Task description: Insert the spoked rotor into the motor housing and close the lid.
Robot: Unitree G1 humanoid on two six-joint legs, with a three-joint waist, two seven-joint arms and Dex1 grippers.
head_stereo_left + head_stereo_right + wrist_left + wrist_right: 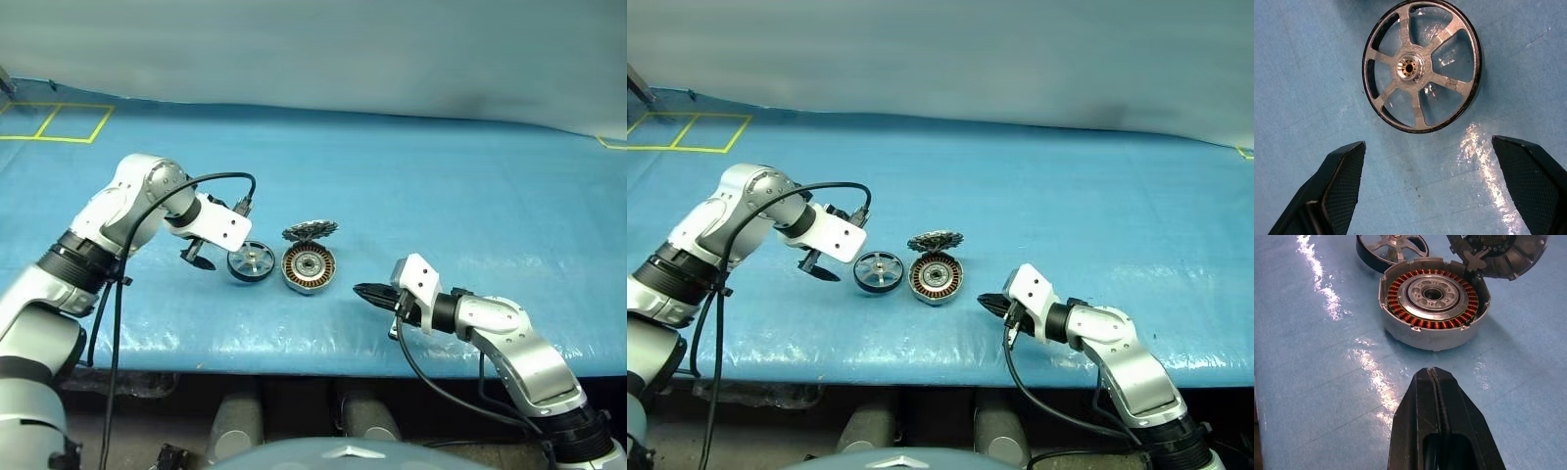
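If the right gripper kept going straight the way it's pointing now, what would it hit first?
Most likely the motor housing. The right gripper, shut, points across bare blue mat straight at the housing's silver side wall. Nothing lies between them, though the gripper's height above the mat is hard to judge.

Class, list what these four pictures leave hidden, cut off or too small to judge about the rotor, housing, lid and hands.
- Lid: right wrist view's edge cuts its far part; whether a hinge joins it to the motor housing is unclear.
- Spoked rotor: underside hidden against the blue table; in the right wrist view, the edge and housing hide most of it.
- Left hand: open, finger bases cut by the left wrist view's edge.
- Right hand: shut.
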